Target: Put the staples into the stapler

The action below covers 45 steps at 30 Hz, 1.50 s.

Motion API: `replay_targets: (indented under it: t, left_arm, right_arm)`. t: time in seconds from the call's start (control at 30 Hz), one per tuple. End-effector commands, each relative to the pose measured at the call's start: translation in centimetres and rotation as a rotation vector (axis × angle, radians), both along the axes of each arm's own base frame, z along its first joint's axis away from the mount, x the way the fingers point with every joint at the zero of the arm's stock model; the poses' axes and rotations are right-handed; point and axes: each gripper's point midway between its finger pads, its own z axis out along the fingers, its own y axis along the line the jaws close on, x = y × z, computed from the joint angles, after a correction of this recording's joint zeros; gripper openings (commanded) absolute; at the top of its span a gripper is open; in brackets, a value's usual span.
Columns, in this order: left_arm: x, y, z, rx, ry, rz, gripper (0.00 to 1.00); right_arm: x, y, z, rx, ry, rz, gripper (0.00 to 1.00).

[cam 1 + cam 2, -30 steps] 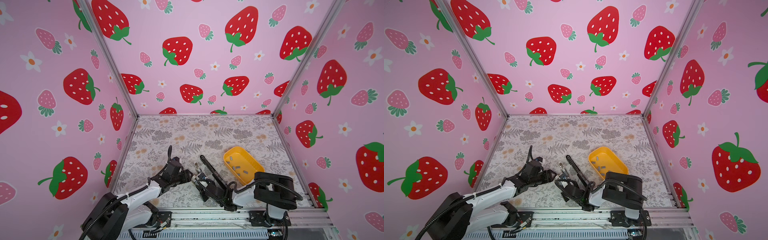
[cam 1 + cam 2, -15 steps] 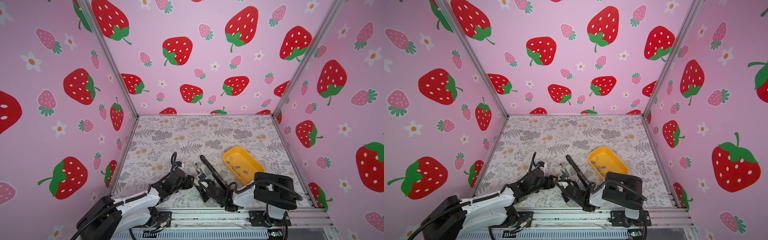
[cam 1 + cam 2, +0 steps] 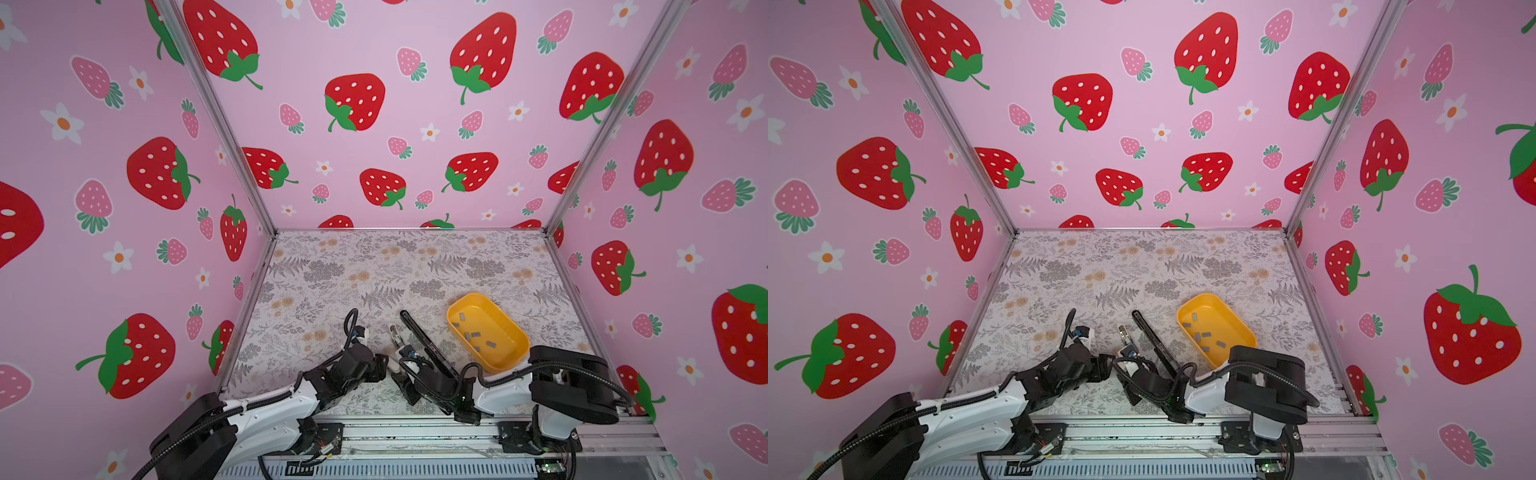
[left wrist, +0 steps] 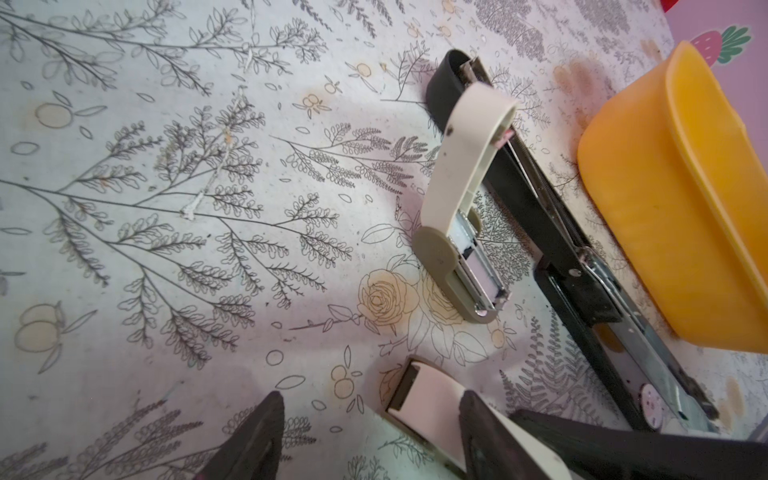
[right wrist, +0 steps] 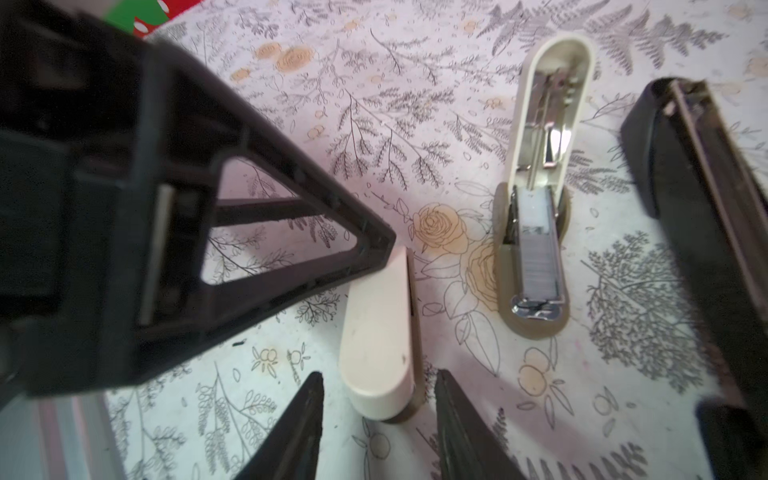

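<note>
The staples (image 3: pixel 476 333) lie loose in the yellow tray (image 3: pixel 496 322) on the counter (image 3: pixel 353 270), just beside the opened black stapler (image 3: pixel 417 334). The right fingers (image 5: pixel 307 419) stand apart, straddling a closed cream stapler (image 5: pixel 380 332) without gripping it. The left fingers (image 4: pixel 257 436) are spread and hold nothing.

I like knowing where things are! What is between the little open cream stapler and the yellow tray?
The long black stapler, lying open on the table; the left wrist view shows it.
</note>
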Motion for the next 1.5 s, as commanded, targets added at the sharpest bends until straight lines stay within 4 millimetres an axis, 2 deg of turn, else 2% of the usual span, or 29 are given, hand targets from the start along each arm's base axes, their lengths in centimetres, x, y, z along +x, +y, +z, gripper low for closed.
replay_targets:
  t: [0.0, 0.17, 0.3, 0.6, 1.0, 1.27, 1.47]
  left_arm:
    - [-0.8, 1.0, -1.4, 0.066, 0.025, -0.005, 0.68]
    - [-0.9, 0.7, -1.3, 0.068, 0.019, -0.028, 0.67]
    - [-1.1, 0.8, -1.3, 0.068, 0.015, -0.035, 0.65]
    - [-1.3, 0.4, -1.0, 0.071, 0.003, -0.059, 0.6]
    - [-1.3, -0.3, -0.9, 0.101, -0.031, -0.106, 0.56]
    - [-1.3, -0.3, -1.1, 0.111, -0.041, -0.113, 0.52]
    - [-1.2, -0.3, -1.1, 0.127, -0.057, -0.126, 0.51]
  right_arm:
    - [-0.1, -0.9, 1.3, 0.013, 0.003, -0.018, 0.44]
    - [0.6, -1.3, 3.7, 0.047, -0.019, -0.062, 0.39]
    - [1.8, -0.9, 3.7, 0.018, -0.031, -0.114, 0.35]
    - [2.3, 0.3, 0.9, -0.06, -0.006, -0.127, 0.33]
    - [1.9, -1.2, -2.0, -0.116, 0.028, -0.137, 0.29]
    - [1.3, -1.9, -3.5, -0.108, 0.063, -0.138, 0.28]
    - [0.8, -2.8, -5.3, -0.1, 0.093, -0.15, 0.26]
